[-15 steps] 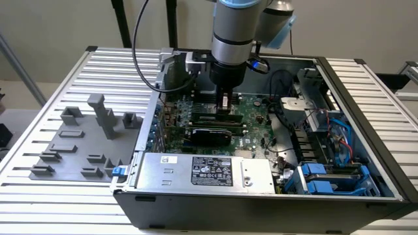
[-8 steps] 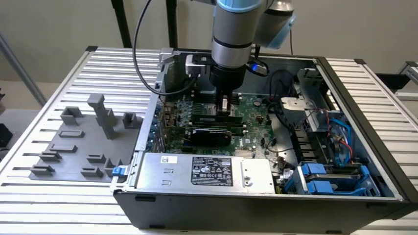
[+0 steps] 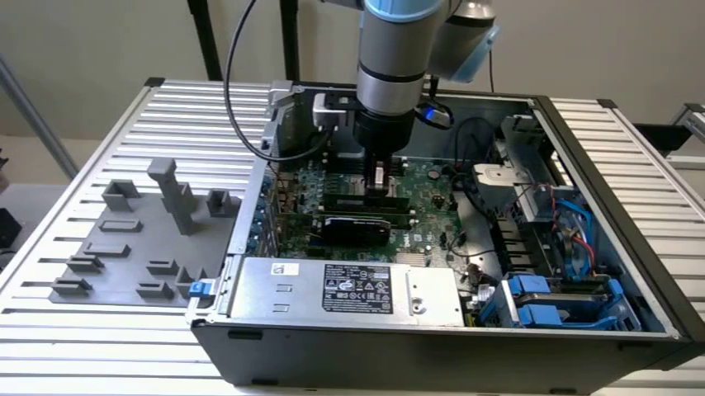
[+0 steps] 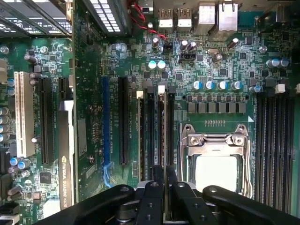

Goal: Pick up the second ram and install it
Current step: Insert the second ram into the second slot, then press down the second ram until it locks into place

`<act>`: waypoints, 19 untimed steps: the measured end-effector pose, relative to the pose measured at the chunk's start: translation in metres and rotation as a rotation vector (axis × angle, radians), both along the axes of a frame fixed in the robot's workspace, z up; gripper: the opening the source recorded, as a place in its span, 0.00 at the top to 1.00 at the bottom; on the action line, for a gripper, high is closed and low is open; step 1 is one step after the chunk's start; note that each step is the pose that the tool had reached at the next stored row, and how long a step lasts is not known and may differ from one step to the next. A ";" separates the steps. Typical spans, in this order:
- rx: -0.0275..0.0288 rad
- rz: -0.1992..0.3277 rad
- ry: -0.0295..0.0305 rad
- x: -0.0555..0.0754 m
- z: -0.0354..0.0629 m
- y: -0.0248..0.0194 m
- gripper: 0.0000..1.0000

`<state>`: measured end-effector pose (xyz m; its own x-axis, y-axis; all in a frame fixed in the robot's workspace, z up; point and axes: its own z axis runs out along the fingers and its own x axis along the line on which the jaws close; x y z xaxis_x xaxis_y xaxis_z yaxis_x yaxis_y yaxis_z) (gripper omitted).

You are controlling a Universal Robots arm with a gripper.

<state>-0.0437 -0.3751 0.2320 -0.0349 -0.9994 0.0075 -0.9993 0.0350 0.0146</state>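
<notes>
Exterior view: pincer (image 3: 378, 191) lowered inside open black metal computer case (image 3: 617, 157) on ribbed bench (image 3: 99, 330), above green motherboard (image 3: 424, 198). Wrist view: narrow pincer (image 4: 164, 176) grips thin green RAM stick (image 4: 162, 136), edge-on in its slot beside silver CPU socket (image 4: 215, 140).

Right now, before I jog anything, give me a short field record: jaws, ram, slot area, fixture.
gripper: down inside the open PC case, over the motherboard
jaws: closed on the second ram
second ram: edge-on, standing in a memory slot beside the CPU socket; full seating cannot be told
graphics card: in its slot, nearby
grey fixture: on the table, outside the case
</notes>
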 end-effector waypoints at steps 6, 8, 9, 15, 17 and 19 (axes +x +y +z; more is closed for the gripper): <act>-0.0073 0.000 -0.0019 0.000 -0.0008 -0.0001 1.00; -0.0076 0.000 -0.0027 0.000 -0.0012 0.0000 1.00; -0.0077 0.000 -0.0030 0.001 -0.0014 -0.0001 1.00; -0.0077 0.000 -0.0041 0.002 -0.0028 -0.0001 1.00; -0.0077 0.000 -0.0041 0.003 -0.0032 -0.0001 1.00; -0.0077 0.000 -0.0041 0.003 -0.0037 0.0000 1.00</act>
<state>-0.0411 -0.3752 0.2284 -0.0350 -0.9993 0.0150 -0.9993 0.0351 0.0102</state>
